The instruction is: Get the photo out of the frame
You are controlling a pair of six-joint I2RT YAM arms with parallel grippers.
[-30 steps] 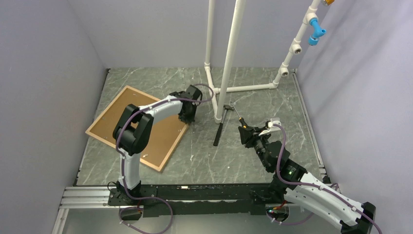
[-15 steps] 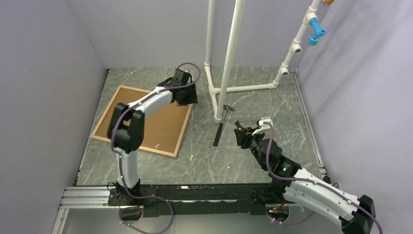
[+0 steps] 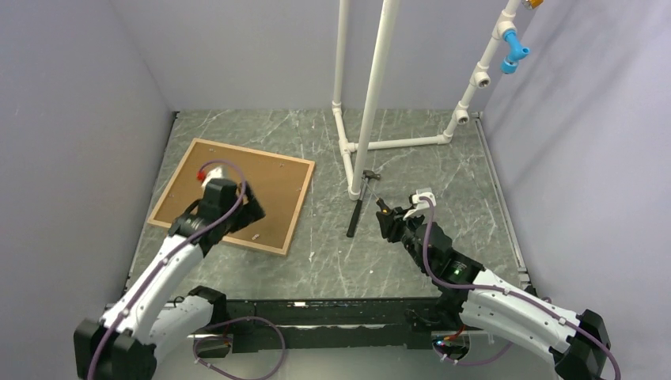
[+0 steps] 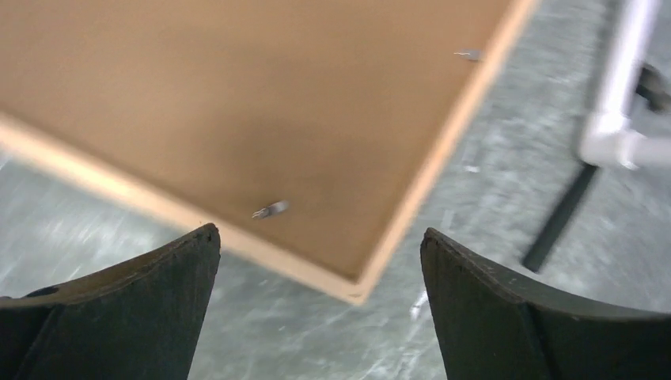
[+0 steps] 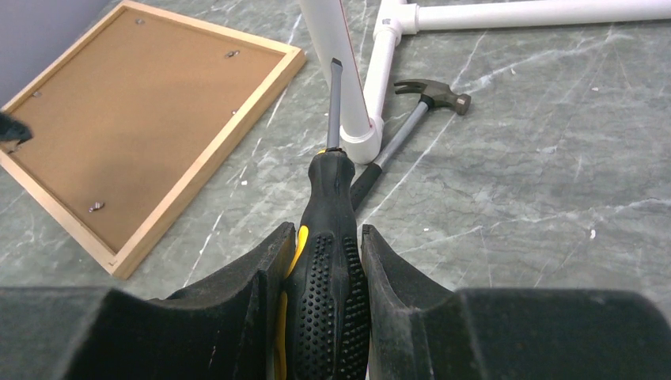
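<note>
The frame (image 3: 300, 207) lies back-up on the left of the table (image 3: 332, 253), its brown backing board (image 5: 134, 127) showing. The left end effector (image 4: 316, 245) hovers over the frame's near right corner, fingers spread wide. The right end effector (image 5: 326, 237) is clamped on a black-and-yellow screwdriver (image 5: 331, 186) (its tip points toward the white pipe (image 5: 372, 119)), and a hammer (image 5: 431, 91) lies beyond.

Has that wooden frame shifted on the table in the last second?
Yes. The frame has turned flat on the table: its right corner swung toward the back, ending nearer the white pipe stand.
</note>
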